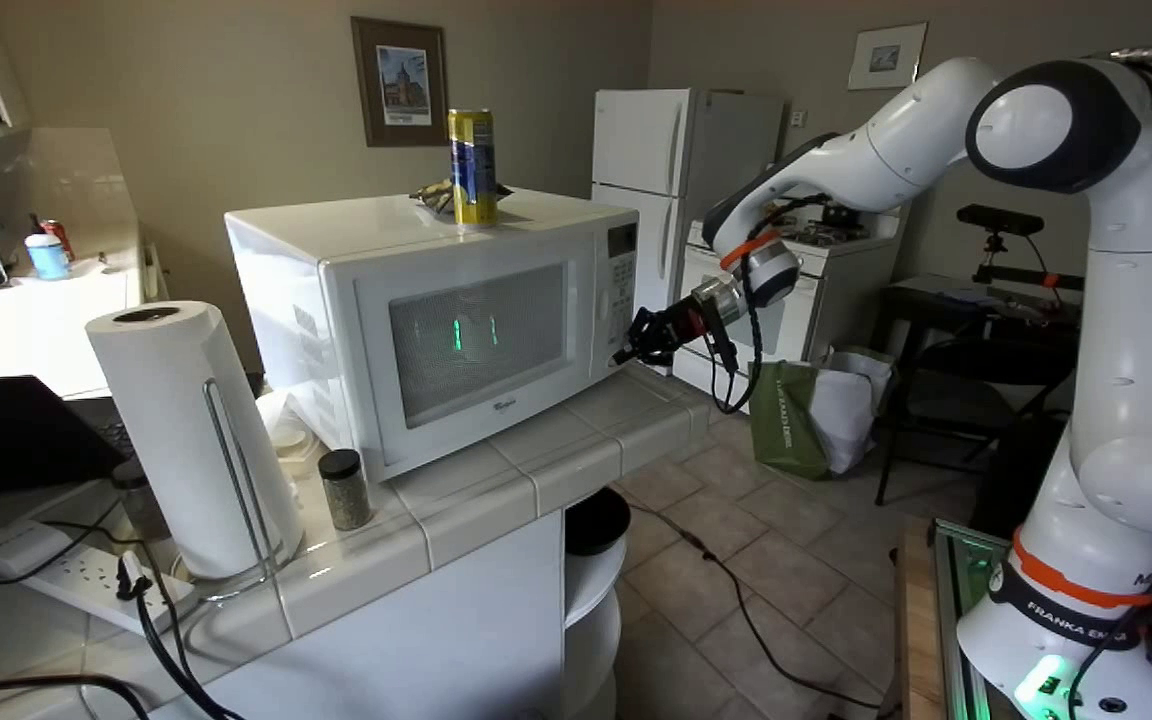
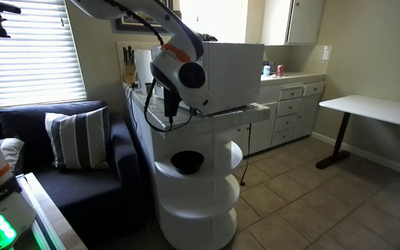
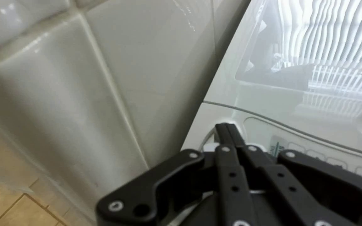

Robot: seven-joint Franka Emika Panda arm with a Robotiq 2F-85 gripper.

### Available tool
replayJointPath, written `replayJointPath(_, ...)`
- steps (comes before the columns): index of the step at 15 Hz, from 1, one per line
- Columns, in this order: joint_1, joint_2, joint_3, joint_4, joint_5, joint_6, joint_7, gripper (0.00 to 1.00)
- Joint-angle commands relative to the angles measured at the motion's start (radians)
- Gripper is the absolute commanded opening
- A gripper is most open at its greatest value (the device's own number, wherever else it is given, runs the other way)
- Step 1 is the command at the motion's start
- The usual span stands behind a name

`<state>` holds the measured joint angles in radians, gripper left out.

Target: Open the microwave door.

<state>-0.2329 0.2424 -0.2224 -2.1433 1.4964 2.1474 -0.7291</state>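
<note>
The white microwave (image 1: 276,250) stands on the tiled counter; its side (image 2: 234,76) shows in an exterior view. The microwave door (image 1: 476,340), white with a dark window, looks closed and flush with the control panel (image 1: 622,285). In the wrist view the door (image 3: 294,70) lies beyond a thin seam, top right. My gripper (image 1: 620,357) is at the lower right corner of the microwave's face. In the wrist view the gripper (image 3: 226,125) is shut with nothing between its fingertips. The tips are over a curved outline below the keypad, at or very near the surface; contact is unclear.
A yellow and blue can (image 1: 473,167) stands on the microwave. A paper towel roll (image 1: 191,440) and a spice jar (image 1: 344,490) stand left of it on the counter (image 1: 576,470). A black bowl (image 2: 187,162) sits on the shelf below. A white stove (image 1: 806,290) is behind the arm.
</note>
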Motion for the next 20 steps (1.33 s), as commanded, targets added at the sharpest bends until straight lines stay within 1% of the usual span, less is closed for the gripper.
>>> replayJointPath(1, 0.016, 0.054, 0.005, 0.048, 0.115, 0.136, -0.022, 0.00)
replayJointPath(9, 0.033, 0.055, 0.006, 0.041, 0.266, 0.220, -0.089, 0.00)
replayJointPath(11, 0.040, 0.055, 0.005, 0.038, 0.274, 0.231, -0.097, 0.00)
replayJointPath(13, 0.044, 0.048, 0.003, 0.028, 0.214, 0.215, -0.068, 0.00)
replayJointPath(15, 0.038, 0.034, -0.002, 0.015, 0.139, 0.175, -0.038, 0.00)
replayJointPath(17, 0.028, 0.014, -0.010, -0.001, 0.045, 0.132, -0.019, 0.00)
replayJointPath(20, 0.009, -0.021, -0.021, -0.031, -0.082, 0.099, -0.050, 0.00)
